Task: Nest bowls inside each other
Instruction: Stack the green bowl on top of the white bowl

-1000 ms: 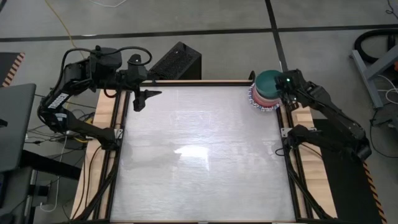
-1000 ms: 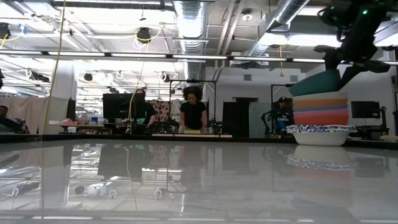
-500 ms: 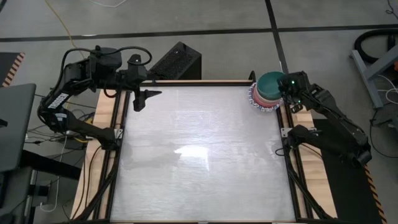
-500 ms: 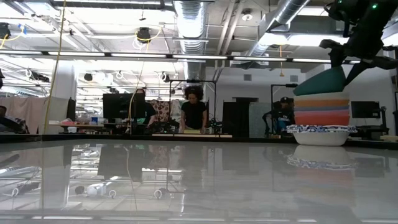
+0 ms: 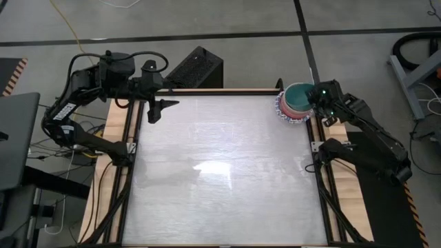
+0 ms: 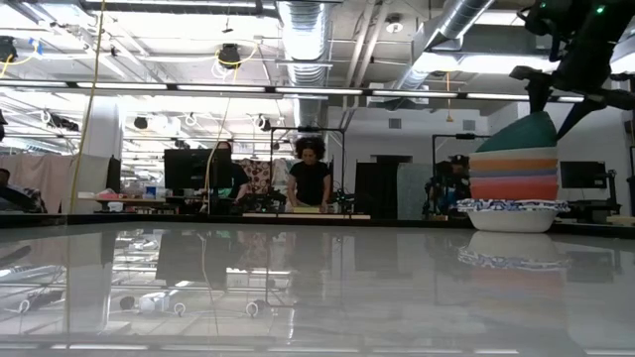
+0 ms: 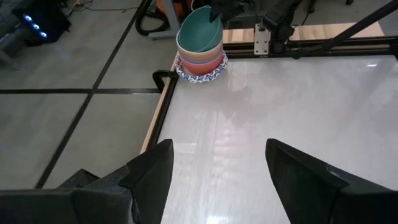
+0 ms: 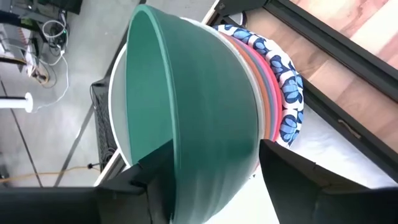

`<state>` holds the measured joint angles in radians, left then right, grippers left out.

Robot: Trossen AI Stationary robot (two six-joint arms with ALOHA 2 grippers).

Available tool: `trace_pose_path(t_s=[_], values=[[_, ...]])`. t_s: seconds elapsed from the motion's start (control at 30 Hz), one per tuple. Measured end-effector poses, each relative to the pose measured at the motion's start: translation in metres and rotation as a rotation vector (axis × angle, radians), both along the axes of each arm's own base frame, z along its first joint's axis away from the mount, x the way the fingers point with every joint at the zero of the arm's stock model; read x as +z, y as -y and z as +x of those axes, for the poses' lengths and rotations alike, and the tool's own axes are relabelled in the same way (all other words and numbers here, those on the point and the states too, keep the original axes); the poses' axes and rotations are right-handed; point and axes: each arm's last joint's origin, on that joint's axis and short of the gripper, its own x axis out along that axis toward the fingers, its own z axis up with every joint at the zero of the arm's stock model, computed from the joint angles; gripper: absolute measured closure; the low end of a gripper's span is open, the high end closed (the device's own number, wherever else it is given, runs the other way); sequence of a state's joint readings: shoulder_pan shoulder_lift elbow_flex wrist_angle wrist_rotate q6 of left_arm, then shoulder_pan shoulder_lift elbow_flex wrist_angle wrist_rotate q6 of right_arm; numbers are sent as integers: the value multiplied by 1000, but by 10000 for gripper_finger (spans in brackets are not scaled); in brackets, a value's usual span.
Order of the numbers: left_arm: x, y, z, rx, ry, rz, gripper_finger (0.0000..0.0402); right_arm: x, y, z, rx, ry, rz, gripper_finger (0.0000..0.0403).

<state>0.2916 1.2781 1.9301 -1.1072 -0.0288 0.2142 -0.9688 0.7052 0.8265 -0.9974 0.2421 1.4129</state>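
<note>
A stack of several nested bowls (image 5: 288,110) stands at the table's far right corner, its lowest bowl white with a blue patterned rim (image 6: 511,213). The top bowl is teal (image 8: 205,93). It lies tilted in the stack, with its side toward the right edge raised (image 6: 548,124). My right gripper (image 5: 315,96) is open at that raised side, one finger inside the bowl (image 8: 152,174) and one outside (image 8: 298,180). My left gripper (image 5: 157,110) hangs open above the far left corner and holds nothing. The stack also shows in its wrist view (image 7: 200,53). My right gripper comes slanting down from the table's right side, its fingers astride the teal bowl's raised wall (image 8: 249,155). I cannot tell whether either finger touches that wall. The bowl lies tilted on the bowls below it.
The wide pale tabletop (image 5: 227,172) lies between the arms. Black frame rails (image 5: 320,179) run along its left and right sides. A black box (image 5: 196,69) sits beyond the far edge. In the low view, people (image 6: 310,183) stand in the room behind the table.
My right gripper has shifted slightly toward the table's right edge and rolled a little. The teal bowl has moved with it. It now lies more steeply tilted on the stack, and the rims of the bowls below show on its left side.
</note>
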Motion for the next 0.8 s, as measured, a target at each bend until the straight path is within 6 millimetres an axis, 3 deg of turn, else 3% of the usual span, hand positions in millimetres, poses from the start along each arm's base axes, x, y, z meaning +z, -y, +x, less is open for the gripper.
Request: trace_pose_path(t_s=[0.37, 0.8], values=[[0, 0, 0, 1, -1, 0, 157, 3, -2, 0, 138, -53, -37, 147], [0, 0, 0, 3, 0, -4, 157, 18, -24, -15, 189, -74, -125, 147]])
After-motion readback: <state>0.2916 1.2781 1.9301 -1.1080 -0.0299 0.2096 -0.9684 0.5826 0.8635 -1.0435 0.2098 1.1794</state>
